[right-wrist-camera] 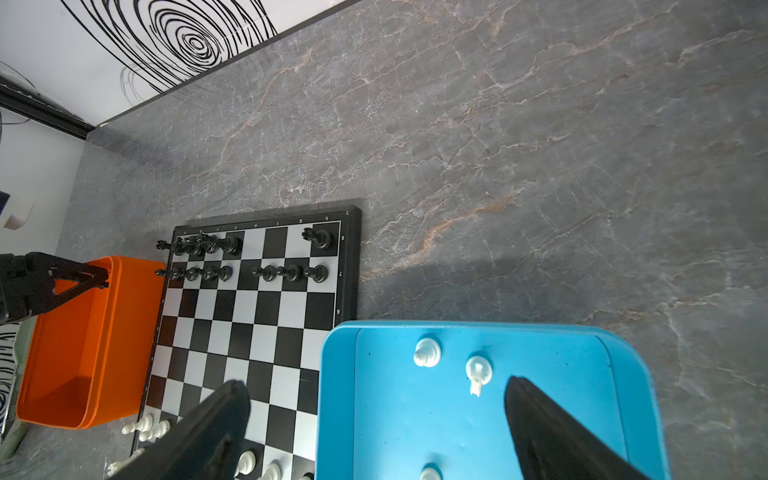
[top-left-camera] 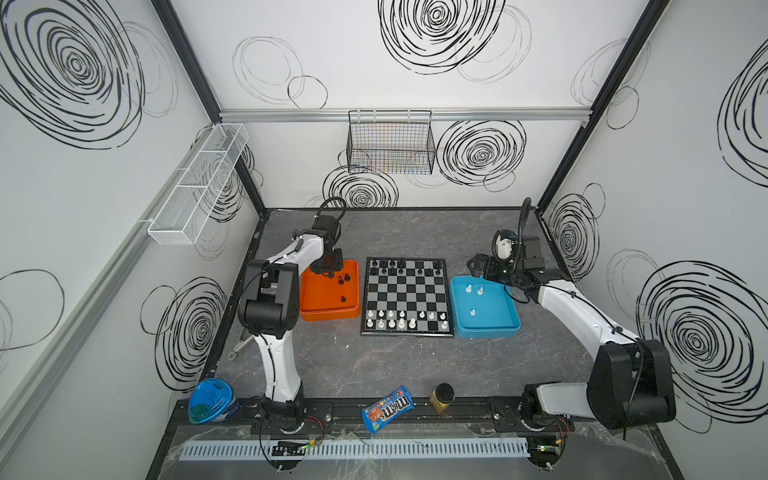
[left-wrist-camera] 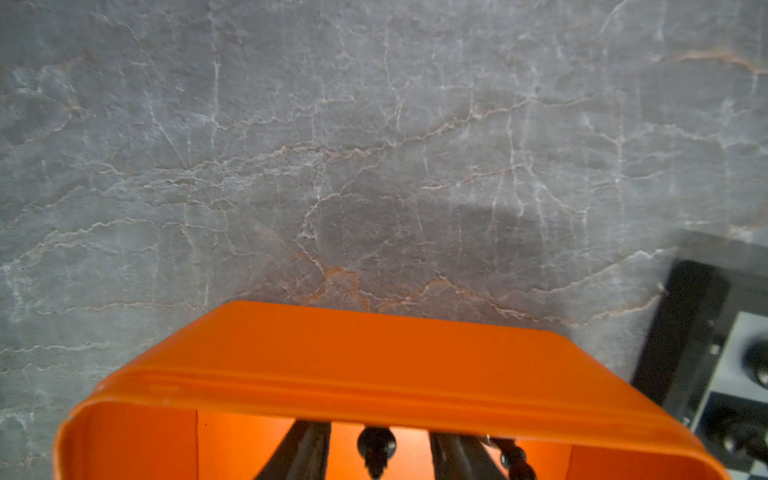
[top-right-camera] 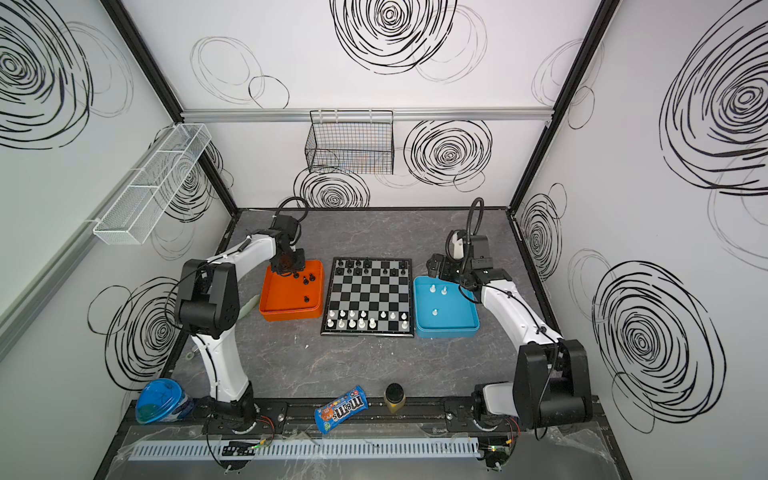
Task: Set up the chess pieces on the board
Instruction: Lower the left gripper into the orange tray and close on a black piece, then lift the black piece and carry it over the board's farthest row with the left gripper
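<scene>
The board [top-left-camera: 405, 297] lies mid-table, with black chess pieces [top-left-camera: 392, 266] on its two far rows and white ones [top-left-camera: 392, 320] on its two near rows. Left of it an orange tray [top-left-camera: 328, 311] holds loose black pieces [top-left-camera: 343, 299]. My left gripper [top-left-camera: 328, 272] reaches down into its far end. In the left wrist view this gripper [left-wrist-camera: 380, 428] straddles a black piece [left-wrist-camera: 376, 446] with a gap on each side, so it is open. Another black piece [left-wrist-camera: 515, 459] lies beside one finger. My right gripper [right-wrist-camera: 376, 384] hangs wide open over the blue tray [top-left-camera: 490, 320], which holds three white pieces [right-wrist-camera: 427, 352].
Along the front rail sit an M&M's bag [top-left-camera: 386, 409], a gold jar with a black lid [top-left-camera: 441, 397] and a blue-lidded tub [top-left-camera: 210, 401]. A black wire basket [top-left-camera: 390, 141] hangs on the back wall and a white mesh shelf [top-left-camera: 199, 183] on the left wall.
</scene>
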`<control>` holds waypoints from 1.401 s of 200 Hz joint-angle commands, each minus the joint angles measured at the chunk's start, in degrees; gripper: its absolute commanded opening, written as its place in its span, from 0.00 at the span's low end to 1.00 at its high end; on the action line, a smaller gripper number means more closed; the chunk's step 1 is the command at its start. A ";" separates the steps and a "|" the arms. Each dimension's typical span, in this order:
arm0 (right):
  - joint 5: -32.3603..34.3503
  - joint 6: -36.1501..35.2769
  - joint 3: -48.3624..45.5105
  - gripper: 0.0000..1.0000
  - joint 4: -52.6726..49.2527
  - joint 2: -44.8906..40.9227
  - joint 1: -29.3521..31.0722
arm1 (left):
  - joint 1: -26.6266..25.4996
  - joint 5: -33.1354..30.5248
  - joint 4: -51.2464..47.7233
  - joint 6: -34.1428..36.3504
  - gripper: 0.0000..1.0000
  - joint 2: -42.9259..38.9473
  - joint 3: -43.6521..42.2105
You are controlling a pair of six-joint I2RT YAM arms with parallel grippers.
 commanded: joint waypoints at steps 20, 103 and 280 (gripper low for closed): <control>-1.06 -0.76 0.41 1.00 0.75 0.42 -0.49 | -0.62 -1.49 -0.85 -0.35 0.37 0.31 0.61; -1.00 -0.95 -0.12 1.00 -0.27 -0.28 -0.86 | -1.04 -1.40 -0.99 -0.37 0.27 -0.13 0.34; -1.58 -1.69 0.42 1.00 -1.45 -0.90 -1.04 | -1.67 -2.18 -2.95 0.36 0.13 -2.93 -0.54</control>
